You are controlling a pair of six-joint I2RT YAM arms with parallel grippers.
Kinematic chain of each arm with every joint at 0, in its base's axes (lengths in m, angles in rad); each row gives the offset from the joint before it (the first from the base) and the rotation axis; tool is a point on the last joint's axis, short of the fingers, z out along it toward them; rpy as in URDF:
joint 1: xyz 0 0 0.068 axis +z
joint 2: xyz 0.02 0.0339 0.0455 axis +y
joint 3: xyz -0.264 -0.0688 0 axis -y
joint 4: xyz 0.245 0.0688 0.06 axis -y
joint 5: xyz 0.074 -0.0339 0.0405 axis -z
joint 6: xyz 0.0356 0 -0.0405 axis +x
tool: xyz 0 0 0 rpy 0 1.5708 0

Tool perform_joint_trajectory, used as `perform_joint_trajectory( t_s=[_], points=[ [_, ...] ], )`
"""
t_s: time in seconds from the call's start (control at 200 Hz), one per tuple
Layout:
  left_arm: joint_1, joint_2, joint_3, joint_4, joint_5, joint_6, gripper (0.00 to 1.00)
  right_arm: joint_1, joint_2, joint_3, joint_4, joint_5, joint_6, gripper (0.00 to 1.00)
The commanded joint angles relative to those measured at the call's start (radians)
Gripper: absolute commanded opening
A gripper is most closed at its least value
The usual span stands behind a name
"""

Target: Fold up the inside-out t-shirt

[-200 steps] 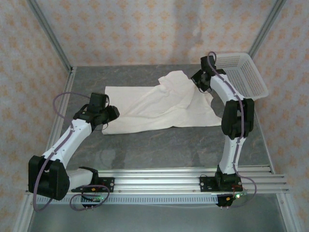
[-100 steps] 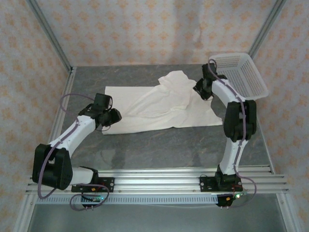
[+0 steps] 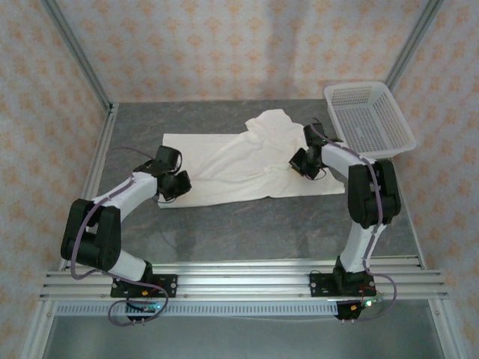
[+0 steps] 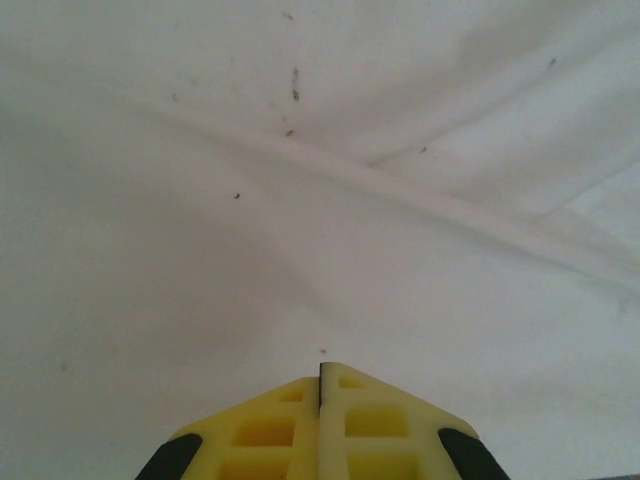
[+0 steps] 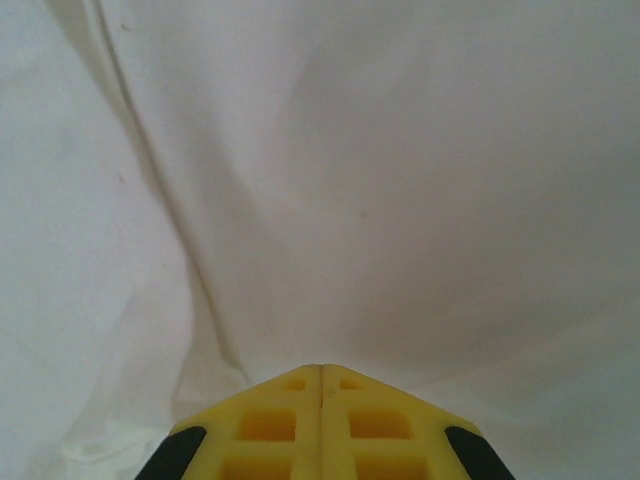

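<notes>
Two tools sit low on the inside-out t-shirt point(image 3: 239, 168), which lies spread and wrinkled across the far middle of the grey counter point(image 3: 262, 224). The left tool point(image 3: 178, 185) is at the shirt's near left corner and the right tool point(image 3: 299, 162) on its right part; a white mesh basket point(image 3: 370, 120) stands far right. Both sets of yellow fingers point(image 4: 290, 430) point(image 5: 280, 425) are closed tip to tip against cloth; I cannot tell whether fabric is pinched.
</notes>
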Motion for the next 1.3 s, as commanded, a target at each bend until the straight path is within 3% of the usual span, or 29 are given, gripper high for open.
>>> perform_joint_trajectory(
  t_s=[0.0,0.225,0.365,0.495,0.625,0.961,1.026,1.116,1.296],
  points=[
    [-0.005,-0.046,0.008,0.013,-0.012,-0.013,0.09,0.027,0.042,0.077,0.024,-0.038,0.014,0.02],
    [-0.006,-0.066,-0.036,0.068,0.017,-0.047,0.18,0.056,0.156,0.283,0.066,-0.09,0.058,0.03],
    [-0.006,-0.083,-0.021,0.05,0.012,-0.049,0.24,-0.002,0.125,0.362,0.001,-0.056,0.034,0.07],
    [-0.006,-0.029,0.005,0.064,0.009,-0.057,0.23,-0.07,-0.026,0.178,-0.02,0.098,-0.007,0.08],
    [-0.005,0.091,0.066,0.052,-0.012,-0.088,0.0,-0.116,-0.137,-0.091,0.04,0.168,-0.016,0.04],
    [0.01,0.246,0.085,-0.029,-0.134,-0.157,0.0,-0.142,-0.169,-0.343,0.089,0.157,0.057,0.0],
    [0.037,0.264,0.056,-0.052,-0.117,-0.173,0.0,-0.144,-0.2,-0.368,0.055,0.153,0.073,0.0],
    [0.075,0.206,-0.062,0.021,-0.033,-0.185,0.0,-0.144,-0.28,-0.431,0.013,0.164,0.07,0.0],
    [0.071,-0.063,-0.3,-0.014,-0.034,-0.191,0.0,-0.144,-0.504,-0.632,-0.062,0.192,0.122,0.0]
  ],
)
